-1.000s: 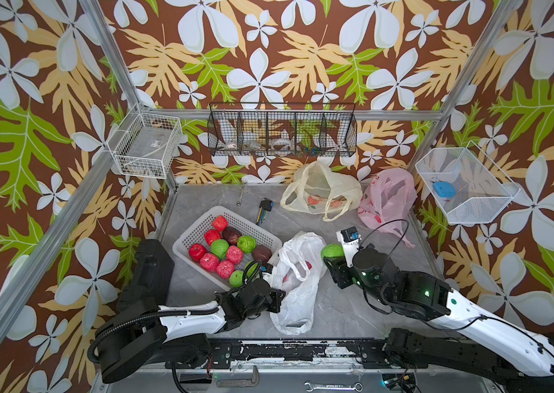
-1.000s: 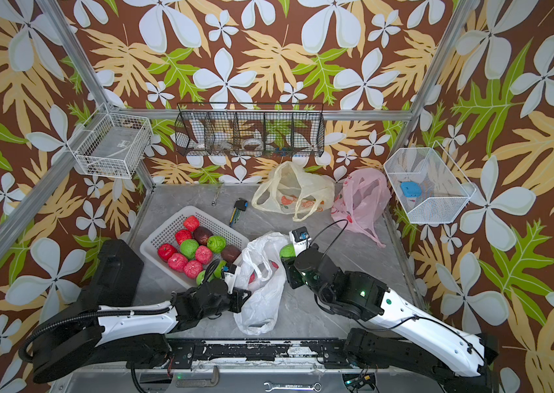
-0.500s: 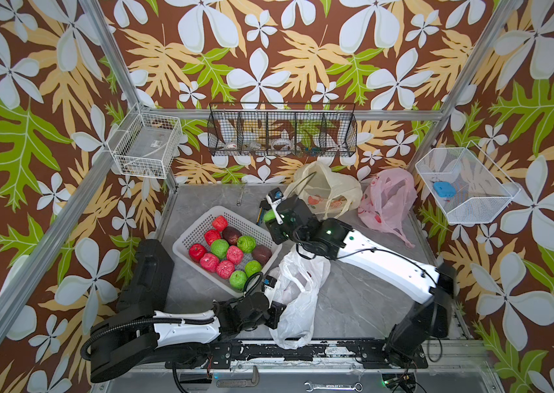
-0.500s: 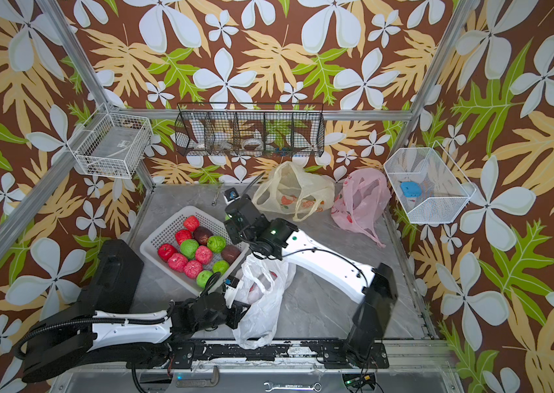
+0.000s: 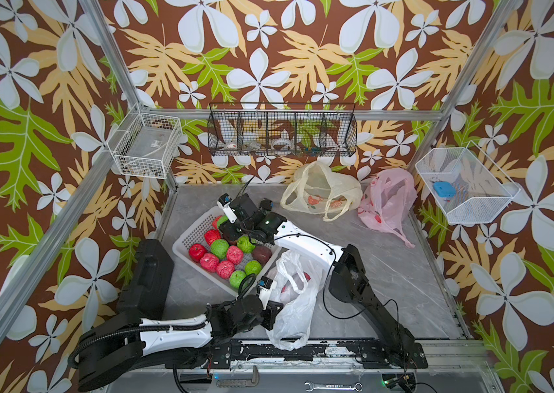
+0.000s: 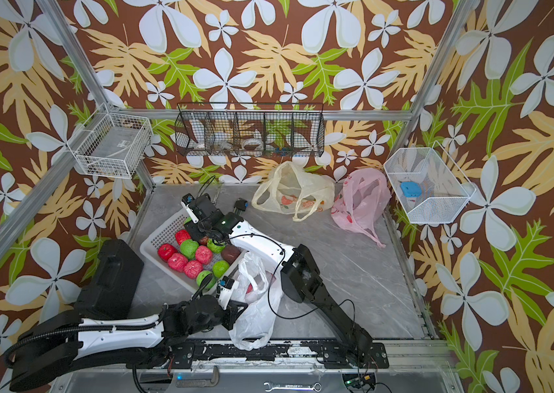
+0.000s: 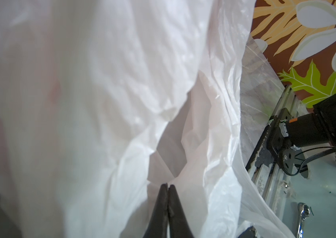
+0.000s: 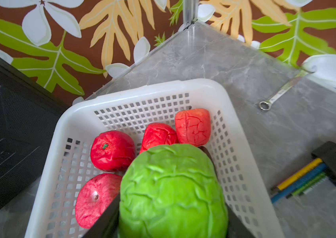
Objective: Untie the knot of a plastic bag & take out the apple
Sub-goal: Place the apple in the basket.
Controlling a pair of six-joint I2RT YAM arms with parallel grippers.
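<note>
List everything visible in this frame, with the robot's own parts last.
white plastic bag: 1, white, front centre of the table
green apple: 1, green, held above the white basket
white basket: 1, white, on the table beside the black case
basket apples: about ten, red and green, two dark brown
yellowish bag: 1, pale yellow, rear of the table
pink bag: 1, pink, beside the yellowish bag
wire rack: 1, black, rear wall
wire bins: 2, white, one per side wall
black case: 1, black
spanners: 2, silver, table rear and front ledge
pens: bundle, mixed colours, near the basket
table: 1, grey marble
left gripper: shut on the white plastic bag
right gripper: letting go of the green apple
</note>
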